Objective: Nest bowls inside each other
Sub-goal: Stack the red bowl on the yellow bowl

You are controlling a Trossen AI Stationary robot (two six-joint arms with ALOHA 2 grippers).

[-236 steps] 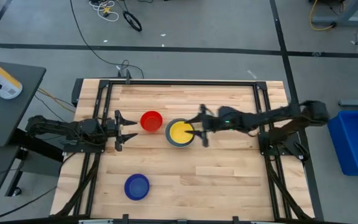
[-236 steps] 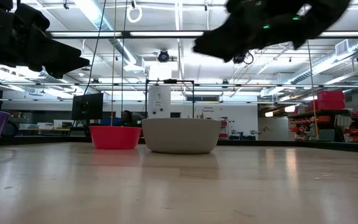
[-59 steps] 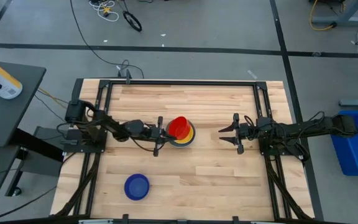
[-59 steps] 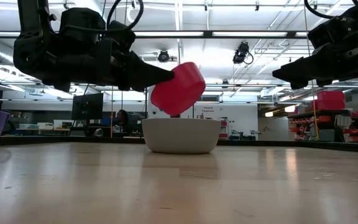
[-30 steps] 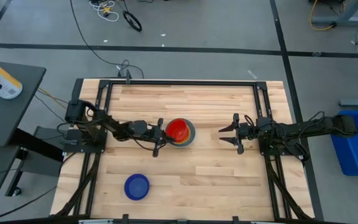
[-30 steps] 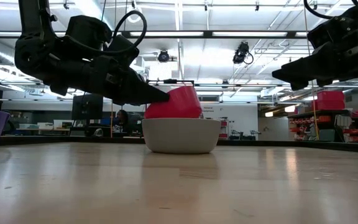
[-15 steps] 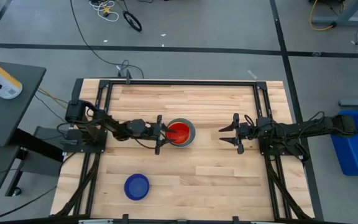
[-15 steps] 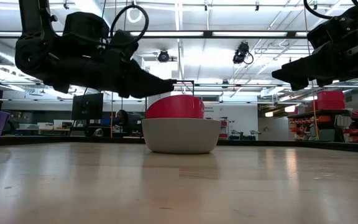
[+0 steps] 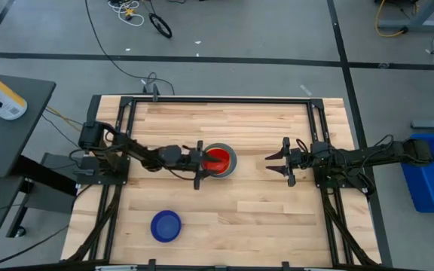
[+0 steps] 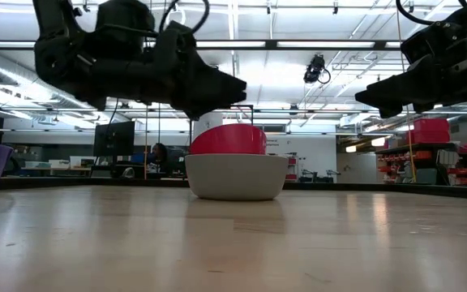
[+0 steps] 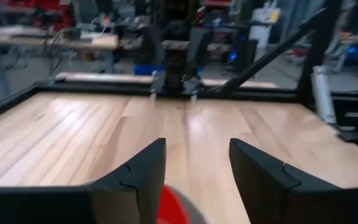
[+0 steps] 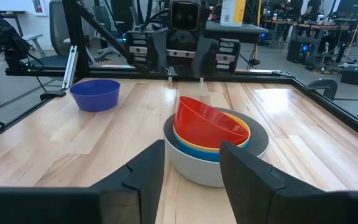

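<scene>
Jaws of left gripper (image 9: 200, 165) parted, nothing between them; reaching over the stack at frame centre in the high view, raised above its rim in the low view. Jaws of right gripper (image 9: 286, 159) also spread and empty, parked right of centre, well apart from the stack.

Stack at centre of the wooden table (image 9: 239, 211): grey bowl (image 12: 253, 146) at the bottom, light blue bowl (image 12: 197, 149) and yellow bowl (image 12: 213, 144) showing only as thin rims, red bowl (image 12: 207, 123) on top. Red bowl tilted in the right wrist view, not fully seated.

Dark blue bowl (image 9: 166, 225) alone at lower left of the high view, well apart from the stack.

Progress, judged: four of five nested. Remaining: levelling the red bowl perhaps, then dark blue bowl into the stack.
</scene>
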